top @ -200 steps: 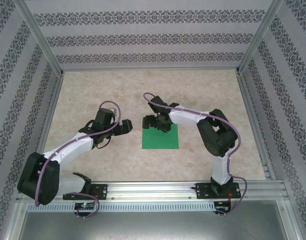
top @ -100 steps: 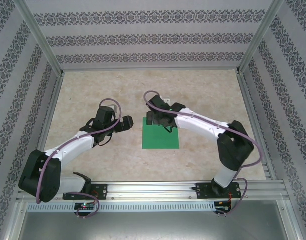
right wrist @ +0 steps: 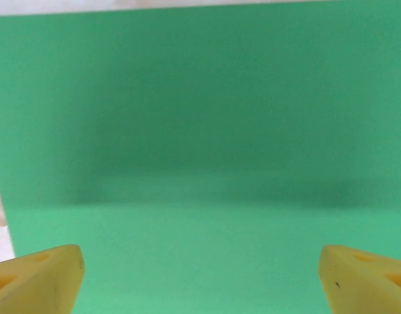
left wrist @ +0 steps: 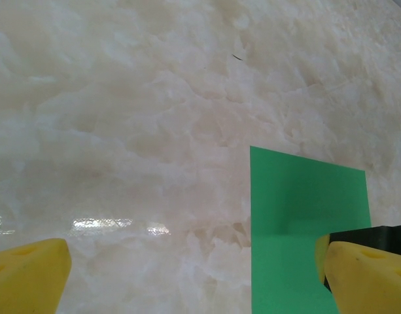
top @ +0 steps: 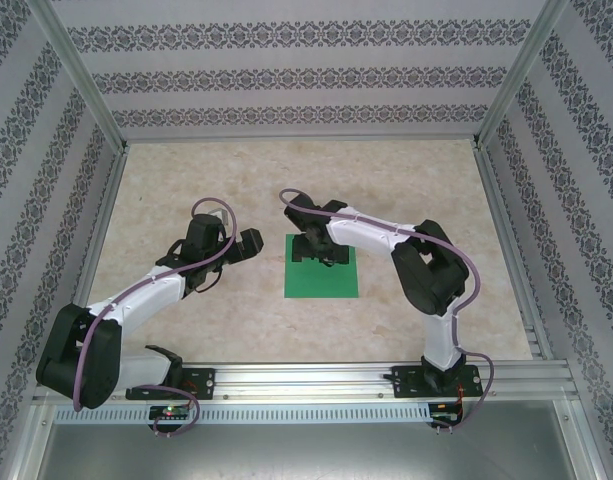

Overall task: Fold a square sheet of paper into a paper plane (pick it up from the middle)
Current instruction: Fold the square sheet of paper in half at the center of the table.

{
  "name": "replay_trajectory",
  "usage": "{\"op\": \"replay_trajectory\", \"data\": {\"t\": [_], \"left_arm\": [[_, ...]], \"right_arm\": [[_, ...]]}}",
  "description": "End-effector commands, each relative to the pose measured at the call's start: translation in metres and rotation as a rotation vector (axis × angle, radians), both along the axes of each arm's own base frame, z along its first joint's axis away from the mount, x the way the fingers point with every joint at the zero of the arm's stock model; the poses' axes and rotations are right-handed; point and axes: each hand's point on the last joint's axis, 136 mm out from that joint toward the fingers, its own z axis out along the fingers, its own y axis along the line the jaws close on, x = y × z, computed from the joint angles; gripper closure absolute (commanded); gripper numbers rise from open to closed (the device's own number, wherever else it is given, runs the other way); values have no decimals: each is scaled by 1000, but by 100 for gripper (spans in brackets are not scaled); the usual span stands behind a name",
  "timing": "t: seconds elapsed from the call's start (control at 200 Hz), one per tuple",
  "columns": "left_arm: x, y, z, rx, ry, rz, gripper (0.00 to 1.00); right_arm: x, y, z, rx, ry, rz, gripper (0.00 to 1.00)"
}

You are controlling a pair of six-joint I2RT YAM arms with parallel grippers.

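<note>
Now my right pincer (right wrist: 200, 278) gapes wide, empty, above the twelve o'clock half of the square sheet of paper (top: 324, 282) lying flat on the counter (top: 186, 180); I should pinch its middle gently.

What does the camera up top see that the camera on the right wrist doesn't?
Top view: the whole left arm and right arm, the left gripper open beside the square sheet of paper, the right gripper over its far part, the marble-look table and patterned walls. Right wrist view: two yellow fingertips close up, spread wide, with green paper between them. Both: the flat green sheet, not yet folded.
</note>
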Motion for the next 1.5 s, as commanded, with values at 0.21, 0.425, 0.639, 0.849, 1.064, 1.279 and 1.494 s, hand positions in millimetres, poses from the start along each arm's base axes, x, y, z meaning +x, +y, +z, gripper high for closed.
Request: {"op": "replay_trajectory", "data": {"t": [0.21,0.425,0.639,0.849,1.064,1.279,1.494], "left_arm": [[-2,-3,6,2,-30,-59,0],[-3,-8,5,-12,-26,-82,0],[-5,-7,3,-13,-19,-84,0],[-5,-9,3,-15,-18,-92,0],[-5,-11,4,-20,-17,-99,0],[-5,-12,4,-24,-9,-104,0],[-5,-13,6,-25,-6,-109,0]], "right_arm": [[-5,-1,-8,-10,71,-7,4],[-9,4,-23,-9,117,16,3],[-21,-7,-49,-76,184,9,2],[-31,-11,-68,-82,219,15,7],[-32,-1,-72,-7,225,25,15],[-20,10,-46,43,162,58,19],[-7,14,-8,22,93,98,2]]}}
